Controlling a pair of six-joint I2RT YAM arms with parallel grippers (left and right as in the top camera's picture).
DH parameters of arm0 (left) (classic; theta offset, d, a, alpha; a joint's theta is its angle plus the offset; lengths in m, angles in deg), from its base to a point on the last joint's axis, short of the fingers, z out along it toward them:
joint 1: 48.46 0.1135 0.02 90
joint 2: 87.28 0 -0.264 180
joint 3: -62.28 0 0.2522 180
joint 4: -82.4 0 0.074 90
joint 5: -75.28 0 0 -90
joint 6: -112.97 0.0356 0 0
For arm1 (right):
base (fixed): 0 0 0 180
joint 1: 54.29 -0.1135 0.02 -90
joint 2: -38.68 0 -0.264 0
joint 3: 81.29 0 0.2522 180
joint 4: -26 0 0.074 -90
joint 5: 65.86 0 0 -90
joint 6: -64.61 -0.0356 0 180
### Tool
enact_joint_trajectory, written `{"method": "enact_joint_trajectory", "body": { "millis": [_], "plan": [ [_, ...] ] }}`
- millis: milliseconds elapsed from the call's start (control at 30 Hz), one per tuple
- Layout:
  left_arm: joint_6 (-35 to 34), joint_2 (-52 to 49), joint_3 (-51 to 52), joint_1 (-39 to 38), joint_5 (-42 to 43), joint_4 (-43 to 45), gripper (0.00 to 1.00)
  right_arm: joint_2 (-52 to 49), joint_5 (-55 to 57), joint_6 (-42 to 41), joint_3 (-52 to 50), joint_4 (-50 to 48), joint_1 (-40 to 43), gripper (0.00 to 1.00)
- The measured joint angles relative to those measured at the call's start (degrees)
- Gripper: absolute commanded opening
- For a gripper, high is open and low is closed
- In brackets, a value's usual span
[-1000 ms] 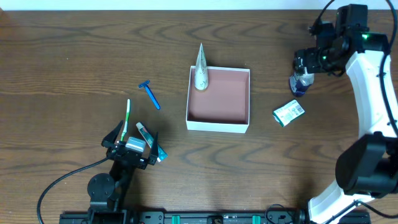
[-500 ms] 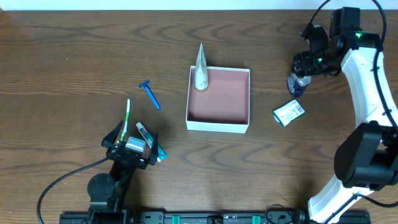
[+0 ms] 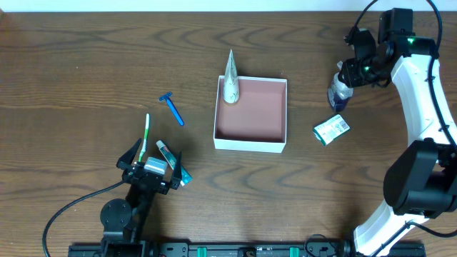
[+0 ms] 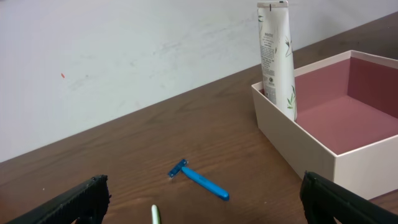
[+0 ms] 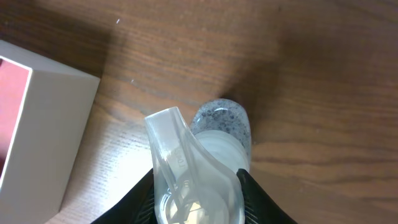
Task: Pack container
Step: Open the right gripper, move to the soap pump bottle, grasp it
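Right arm, far right of table. My right gripper (image 5: 196,194) is clamped around a small bottle (image 5: 211,146) with a clear cap and a speckled body. In the wrist view my fingers (image 5: 134,205) lie against both of its sides, up near the cap end. How firm the hold is, I cannot tell.

Left gripper (image 3: 152,160): spread wide, nothing between the jaws, parked near the table's front edge over a toothbrush (image 3: 146,134).

The container (image 3: 250,145) sits mid-table, well apart from the bottle and to its left. A tube (image 3: 230,82) leans in its far-left corner; the rest of the floor is bare. A green-and-white packet (image 3: 331,129) lies on the table just in front of the bottle, right of the container. A blue razor (image 3: 172,109) lies left of the container.

Risks, as I judge them:
- The bottle is round and looks smooth. A grip this high could let it swing or slide out on the lift.
- Pressure near the cap could pop or twist it.
- A low carry could clip the packet or the container's near wall. The walls look thin and the box light, so it would likely skid.
- A drop too far left could knock the leaning tube over or out of the box.
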Motion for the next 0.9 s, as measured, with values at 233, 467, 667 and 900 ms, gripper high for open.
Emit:
{"method": "enact_joint_trajectory", "body": {
  "millis": [233, 467, 667, 900],
  "plan": [
    [0.0, 0.0, 0.0, 0.0, 0.0, 0.0, 0.98, 0.0, 0.0, 0.1, -0.1, -2.9, 0.0, 0.48],
    [0.0, 0.0, 0.0, 0.0, 0.0, 0.0, 0.98, 0.0, 0.1, 0.2, -0.1, -3.6, 0.0, 0.35],
    [0.0, 0.0, 0.0, 0.0, 0.0, 0.0, 0.98, -0.1, -0.2, 0.2, -0.1, -3.8, 0.0, 0.15],
    [0.0, 0.0, 0.0, 0.0, 0.0, 0.0, 0.98, -0.2, -0.1, -1.5, -0.1, -4.1, 0.0, 0.12]
  ]
}}
